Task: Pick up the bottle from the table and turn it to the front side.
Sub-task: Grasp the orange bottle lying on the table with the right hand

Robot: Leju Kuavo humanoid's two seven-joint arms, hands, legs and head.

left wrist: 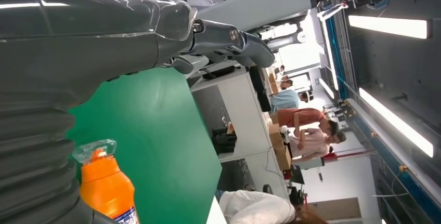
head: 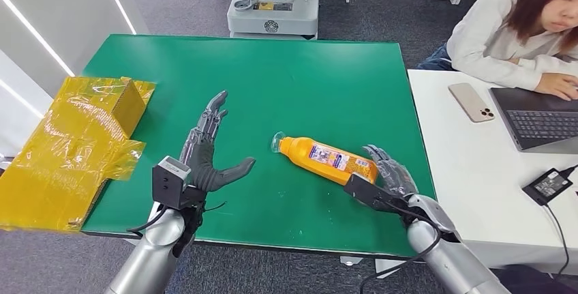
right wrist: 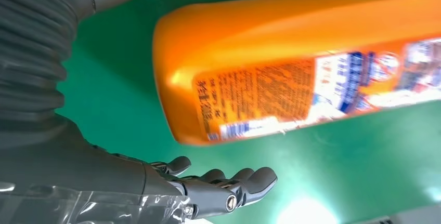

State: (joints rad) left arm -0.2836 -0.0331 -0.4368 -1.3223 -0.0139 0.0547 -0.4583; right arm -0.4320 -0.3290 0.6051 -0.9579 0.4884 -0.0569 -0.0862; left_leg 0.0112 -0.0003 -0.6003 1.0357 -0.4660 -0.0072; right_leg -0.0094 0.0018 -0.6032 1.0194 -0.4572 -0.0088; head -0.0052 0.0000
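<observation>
A green table stands on grey carpet. A white desk adjoins it on the side of the right hand and carries a laptop, a phone and a black power adapter. A person in white sits there. Yellow cardboard lies beside the left hand. A white machine base stands beyond the table. Long ceiling lights are lit; more people stand further off.

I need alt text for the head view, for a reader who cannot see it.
An orange bottle lies on its side on a green table, its base at the robot's open right hand. The left hand is open above the table, apart from the bottle. A person sits at a laptop to the right.
</observation>
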